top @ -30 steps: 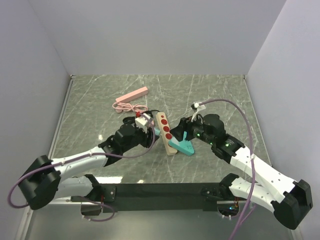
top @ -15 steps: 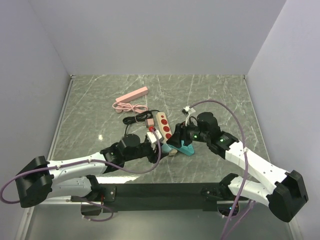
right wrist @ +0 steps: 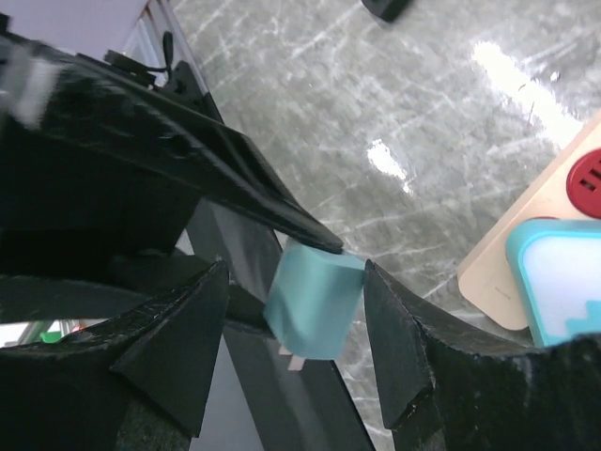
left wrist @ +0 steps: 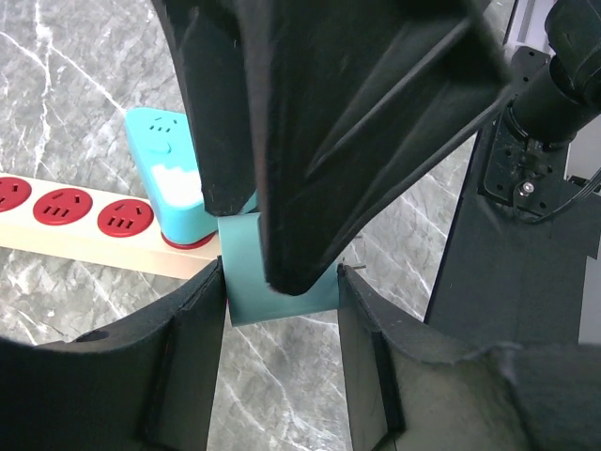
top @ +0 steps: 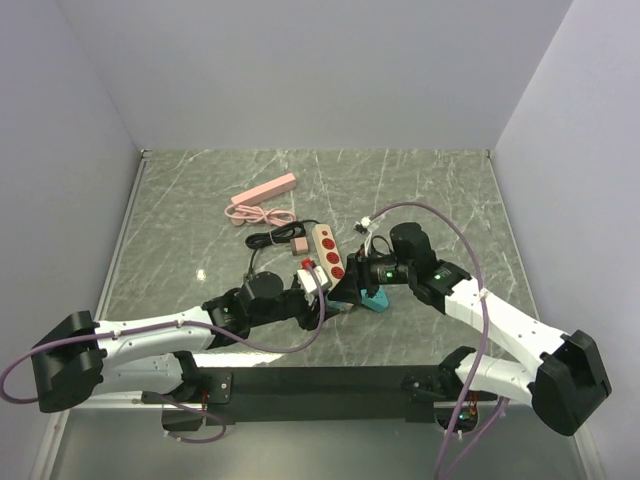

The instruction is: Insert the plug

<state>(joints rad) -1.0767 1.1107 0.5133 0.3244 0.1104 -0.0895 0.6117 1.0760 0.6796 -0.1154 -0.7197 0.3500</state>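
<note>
A small teal plug point(right wrist: 315, 301) with two prongs at its lower end hangs well above the table. In the left wrist view the plug point(left wrist: 282, 287) sits between my left fingers and touches both. My left gripper point(left wrist: 282, 293) is shut on it. My right gripper point(right wrist: 296, 291) is open around the same plug, with a gap on one side. In the top view both grippers, left point(top: 326, 297) and right point(top: 350, 289), meet at the near end of the beige power strip point(top: 327, 254). The strip has red sockets point(left wrist: 58, 206).
A light teal adapter point(left wrist: 167, 174) sits in the strip's end socket and also shows in the right wrist view point(right wrist: 563, 282). A pink power strip point(top: 266, 190) with a coiled cord lies at the back left. A black cord point(top: 272, 238) lies by the beige strip.
My left gripper has moved from the strip's far end toward its near end. My right gripper has moved left to meet it. Both now surround the teal plug.
</note>
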